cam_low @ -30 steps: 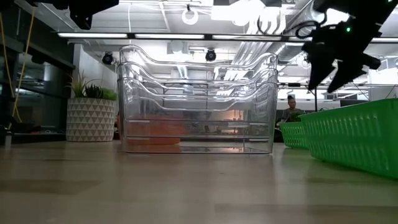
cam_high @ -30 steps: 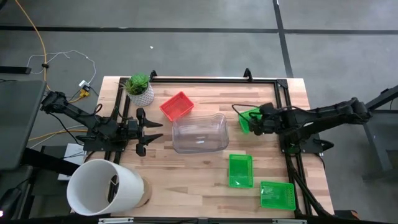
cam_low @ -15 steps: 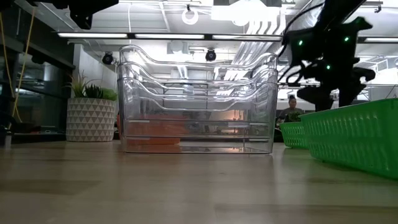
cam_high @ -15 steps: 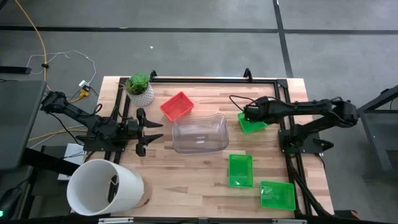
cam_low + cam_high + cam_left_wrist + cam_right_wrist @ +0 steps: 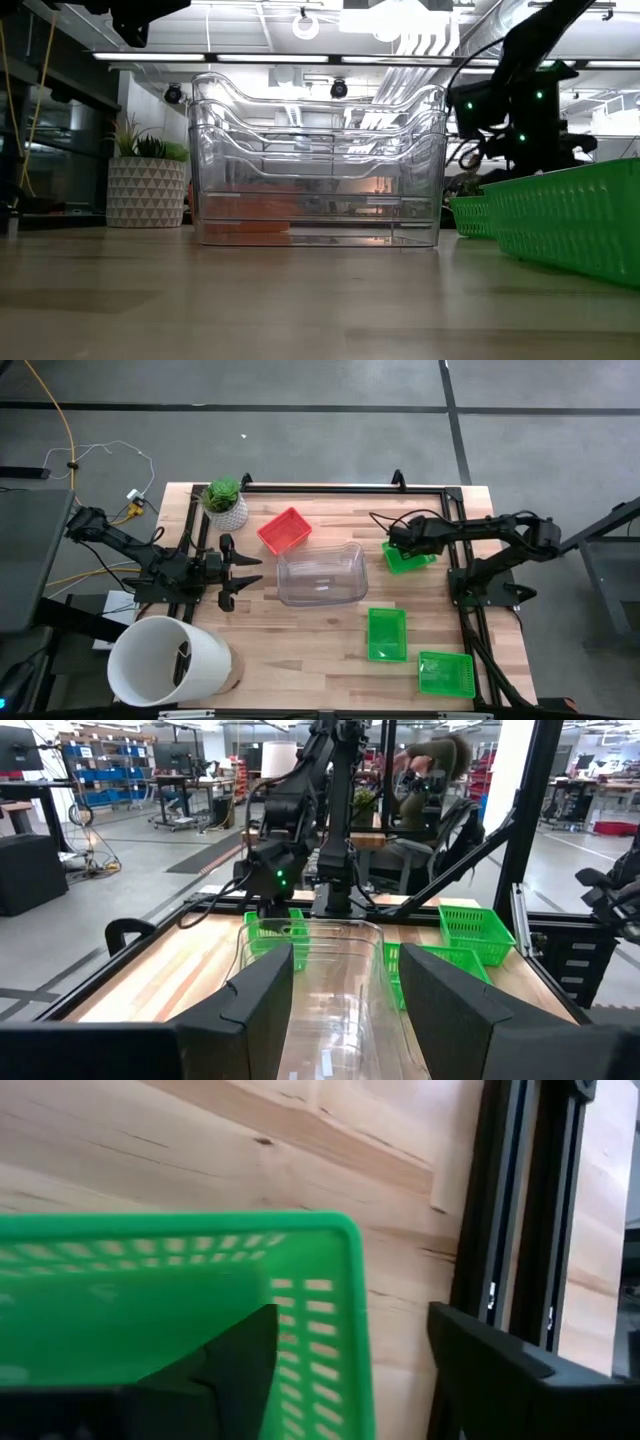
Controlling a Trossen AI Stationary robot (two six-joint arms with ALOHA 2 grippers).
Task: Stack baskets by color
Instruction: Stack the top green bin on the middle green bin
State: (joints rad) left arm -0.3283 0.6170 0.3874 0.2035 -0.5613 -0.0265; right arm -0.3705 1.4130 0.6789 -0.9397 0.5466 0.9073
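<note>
My right gripper (image 5: 394,543) hangs open over the far green basket (image 5: 407,557), nose tipped down. In the right wrist view its fingers stand on either side of the basket's end wall (image 5: 345,1340) near a corner, one inside and one outside, with a gap showing. Two more green baskets (image 5: 387,633) (image 5: 446,673) rest on their bases near the front right. A red basket (image 5: 285,530) and the stacked clear baskets (image 5: 320,573) sit mid-table. My left gripper (image 5: 243,570) waits open and level at the table's left, pointing at the clear baskets (image 5: 330,975).
A potted plant (image 5: 224,502) stands at the far left and a big white bucket (image 5: 165,660) lies at the near left corner. A black frame rail (image 5: 525,1220) runs close beside the far green basket. Bare wood lies in front of the clear baskets.
My right gripper has come down and tipped steeply nose-down, swinging a little toward the table's left and far edge, until its fingers straddle the far green basket's wall. The baskets have stayed where they were.
</note>
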